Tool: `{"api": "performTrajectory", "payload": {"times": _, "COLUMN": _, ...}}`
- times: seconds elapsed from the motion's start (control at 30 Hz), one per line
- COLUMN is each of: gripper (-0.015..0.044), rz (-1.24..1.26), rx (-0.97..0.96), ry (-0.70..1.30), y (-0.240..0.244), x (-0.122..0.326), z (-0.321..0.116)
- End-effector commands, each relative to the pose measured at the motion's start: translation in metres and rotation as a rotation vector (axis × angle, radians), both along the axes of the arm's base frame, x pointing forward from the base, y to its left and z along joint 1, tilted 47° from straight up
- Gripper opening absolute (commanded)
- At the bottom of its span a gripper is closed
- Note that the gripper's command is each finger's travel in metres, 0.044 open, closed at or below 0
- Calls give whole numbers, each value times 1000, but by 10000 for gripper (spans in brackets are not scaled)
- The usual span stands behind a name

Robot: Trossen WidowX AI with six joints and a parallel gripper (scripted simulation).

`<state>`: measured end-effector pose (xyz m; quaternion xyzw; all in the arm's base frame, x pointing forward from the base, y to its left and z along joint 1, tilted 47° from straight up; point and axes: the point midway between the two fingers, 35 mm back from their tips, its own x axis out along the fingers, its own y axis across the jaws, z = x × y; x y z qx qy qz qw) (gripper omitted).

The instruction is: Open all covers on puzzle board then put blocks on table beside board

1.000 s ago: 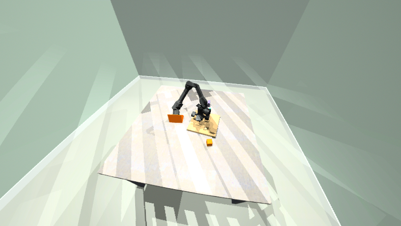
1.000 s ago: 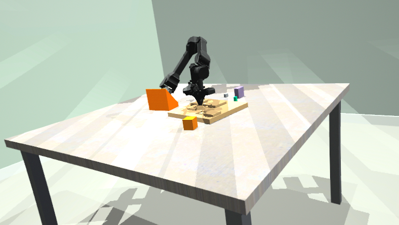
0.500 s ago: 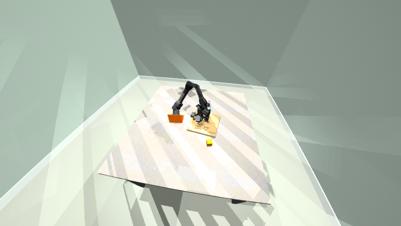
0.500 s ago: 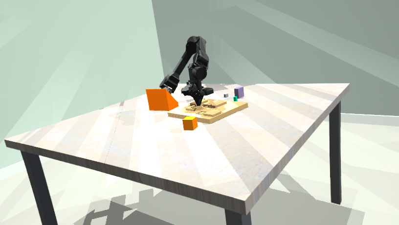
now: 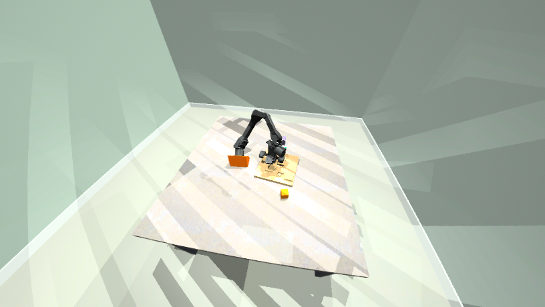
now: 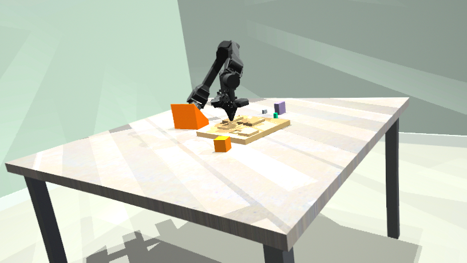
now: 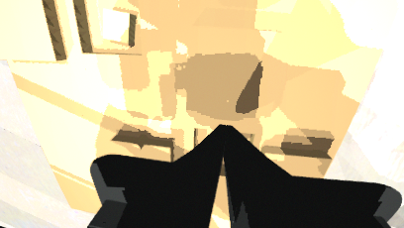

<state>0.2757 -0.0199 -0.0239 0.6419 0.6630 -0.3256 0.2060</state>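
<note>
My black fingers (image 5: 270,163) (image 6: 231,119) are together with nothing between them, tips pointing down over the flat, light-wood puzzle board (image 5: 294,165) (image 6: 276,123) (image 7: 297,89). The board lies on the pale, streaked desk (image 5: 248,228) (image 6: 196,183) (image 7: 20,173). Its raised covers sit close around my tips; I cannot tell whether I touch one.

If I am about to push a cover, coming down too high would skim over it, and too low would grind me into the board. Pushing off the track's line could jam a slider or shove the whole board. A wide sweep might also catch a neighbouring cover and close it.

Beyond the board stand a small green block (image 5: 285,147) (image 6: 275,115), a larger purple block (image 5: 284,139) (image 6: 280,107) and a small grey block (image 6: 264,111). Swinging far that way could knock them. Hard stripes of shadow could make me misjudge a well's edge.
</note>
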Motion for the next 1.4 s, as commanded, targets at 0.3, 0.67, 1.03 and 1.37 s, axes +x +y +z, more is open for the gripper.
{"api": "performTrajectory", "payload": {"times": 0.3, "gripper": 0, "rz": 1, "rx": -6, "ry": -5, "y": -15, "x": 2, "z": 10}}
{"api": "performTrajectory", "payload": {"times": 0.67, "gripper": 0, "rz": 0, "rx": 0, "ry": 0, "y": -18, "x": -6, "z": 20}}
{"api": "performTrajectory", "payload": {"times": 1.03, "gripper": 0, "rz": 1, "rx": -2, "ry": 1, "y": -6, "x": -58, "z": 55}}
{"api": "performTrajectory", "payload": {"times": 1.37, "gripper": 0, "rz": 2, "rx": -2, "ry": 2, "y": 3, "x": -86, "z": 68}}
